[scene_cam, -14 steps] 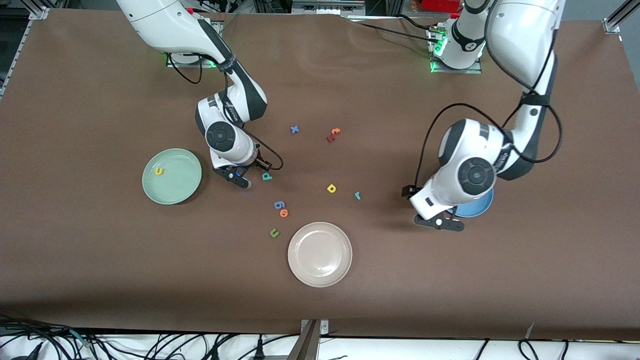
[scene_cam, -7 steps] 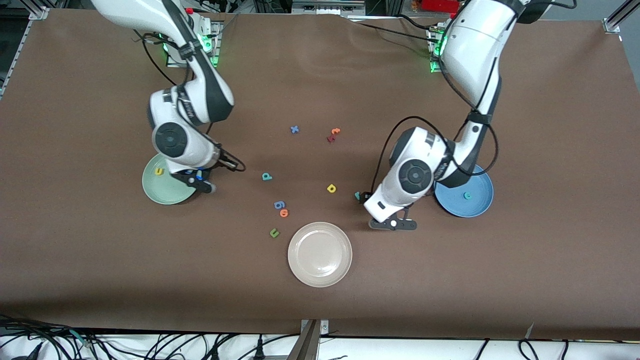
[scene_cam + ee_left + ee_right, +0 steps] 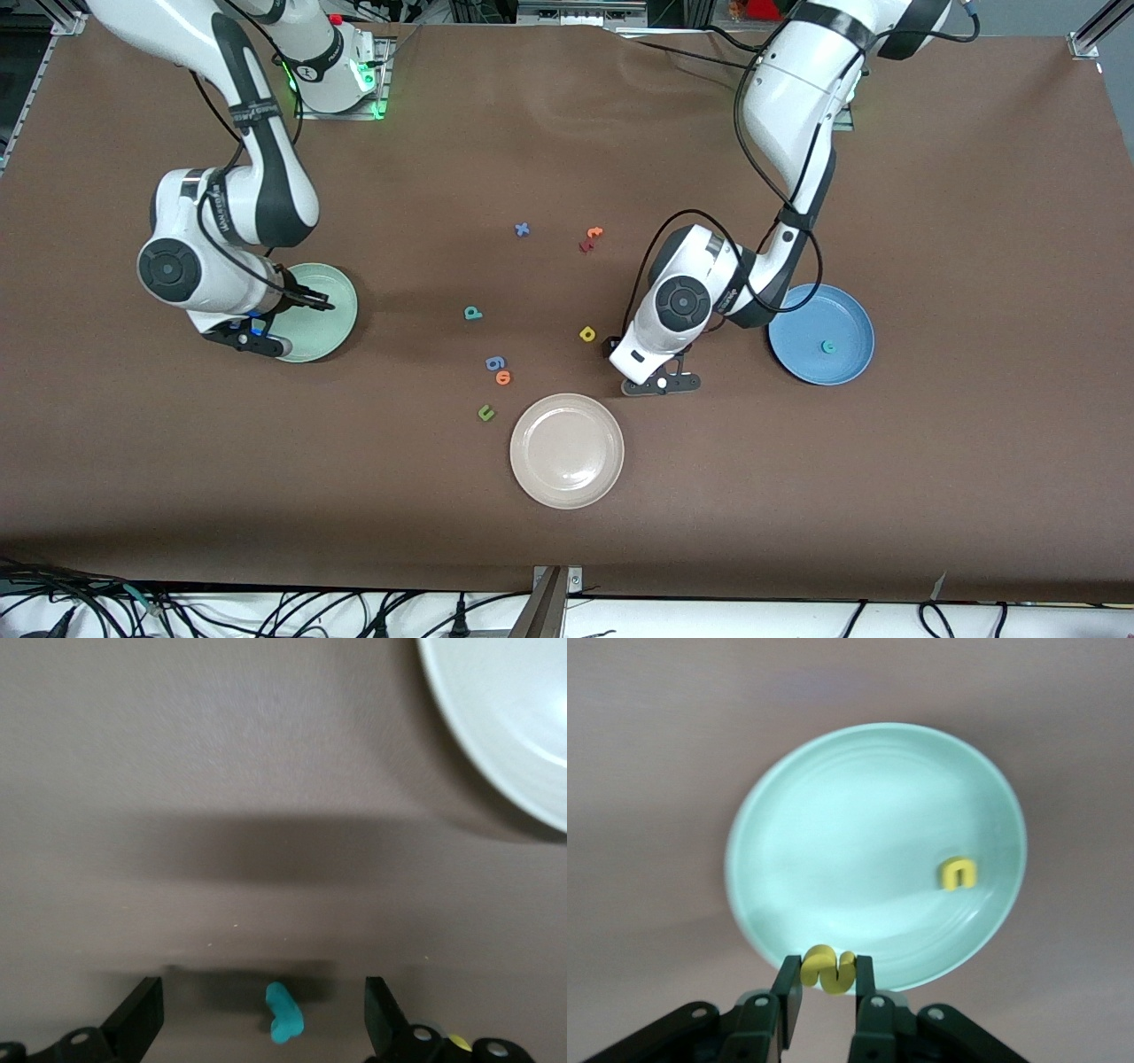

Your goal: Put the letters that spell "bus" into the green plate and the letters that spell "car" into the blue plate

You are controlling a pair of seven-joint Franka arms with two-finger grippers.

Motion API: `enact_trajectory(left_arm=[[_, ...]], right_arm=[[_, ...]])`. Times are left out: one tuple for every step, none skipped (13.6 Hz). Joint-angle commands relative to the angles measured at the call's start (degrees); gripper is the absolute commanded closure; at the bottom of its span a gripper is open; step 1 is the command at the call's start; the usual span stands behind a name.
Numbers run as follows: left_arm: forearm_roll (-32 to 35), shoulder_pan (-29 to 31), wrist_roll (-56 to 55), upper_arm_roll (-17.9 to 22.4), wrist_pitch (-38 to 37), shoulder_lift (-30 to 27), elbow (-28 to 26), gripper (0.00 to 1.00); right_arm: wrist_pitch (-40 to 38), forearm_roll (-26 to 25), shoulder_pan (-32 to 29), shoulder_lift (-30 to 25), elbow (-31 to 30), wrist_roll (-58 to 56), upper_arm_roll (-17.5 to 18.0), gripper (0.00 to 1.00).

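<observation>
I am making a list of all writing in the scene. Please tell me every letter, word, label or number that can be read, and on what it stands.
"s": yellow foam letter in the right gripper.
"u": yellow foam letter in the green plate.
"x": blue foam letter on the table.
"u": dark green foam letter on the table.
Printing on the arms: too small to read.

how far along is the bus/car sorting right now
Done: the yellow u lies in the green plate, and the teal c in the blue plate.

In hand: the right gripper is shut on the yellow s over the green plate's rim; the left gripper is open above the teal r.

Left: the teal b and yellow a lie on the table.
</observation>
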Motion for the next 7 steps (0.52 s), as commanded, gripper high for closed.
enact_trajectory(left_arm=[[-1.59,-0.58,-0.56,0.78,-0.08,1.22,2.08,0.0],[-1.32,-0.67,-0.56,0.86,-0.08,1.22,2.08,0.0],[-1.06,-0.84,-0.47,0.86,-0.17,1.14,2.08,0.0],[-0.97,-1.37,-0.47,0.78,-0.25,1.05,2.08,0.01],[-1.23,-1.98,-0.73,0.86,-0.25,1.05,2.08,0.03],[-1.15,-2.33,-1.17,0.86,-0.52,0.96,2.08,0.06],[-1.06,-2.51,-1.7,0.86,-0.61,0.87,1.99,0.08]], right_arm=[[1.71,0.76,-2.61,3.71,-0.34,-5.85,0.04,0.81],[3.11,0.85,-2.7,4.85,-1.04,-6.56,0.13,0.81],[4.6,0.85,-2.71,5.73,-2.01,-6.74,0.13,0.8],[5.4,0.85,-2.71,6.09,-2.45,-7.44,0.13,0.8],[5.41,0.94,-2.79,6.18,-2.46,-8.05,0.13,0.79],[5.32,0.94,-2.79,6.27,-2.46,-8.15,0.13,0.76],[5.32,0.94,-2.79,6.27,-2.46,-8.06,0.13,0.49]])
